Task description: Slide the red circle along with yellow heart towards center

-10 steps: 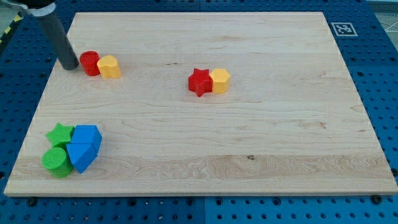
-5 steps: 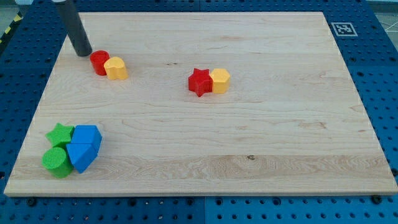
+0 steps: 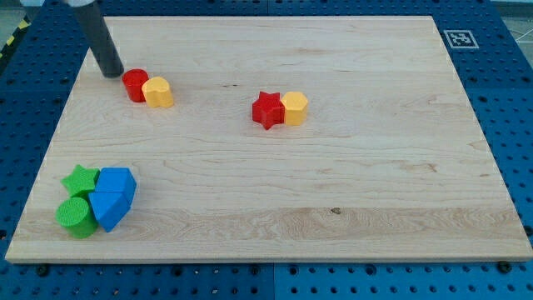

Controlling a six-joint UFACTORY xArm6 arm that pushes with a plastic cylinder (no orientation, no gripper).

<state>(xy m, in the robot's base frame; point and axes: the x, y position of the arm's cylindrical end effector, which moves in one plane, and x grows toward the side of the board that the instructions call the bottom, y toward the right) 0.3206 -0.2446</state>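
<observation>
the desk (image 3: 333, 200) is one wide board of light wood, and it lies on a blue perforated base (image 3: 516, 125). one small printed marker (image 3: 460, 38) sits near the top right corner of the board.

one dark rod (image 3: 98, 37) comes down from the view's top left. my tip (image 3: 112, 72) rests on the board just at the upper left of the red circle (image 3: 135, 84), very near it; i cannot tell if they touch. there are no jaws on this arm, so nothing is gripped.

eight blocks are on the board, in three groups. the biggest group, four blocks touching each other, is at the view's bottom left: two blue blocks, one blue block above (image 3: 117, 180) and one blue block below (image 3: 107, 207), one green star (image 3: 80, 179) and one green circle (image 3: 75, 215).

near the middle of the board, a little toward the top, one red star (image 3: 267, 109) touches one yellow hexagon (image 3: 294, 107) at its right.

at the upper left, the red circle touches the yellow heart (image 3: 158, 92), which is at its lower right. this pair is well apart from the centre.
</observation>
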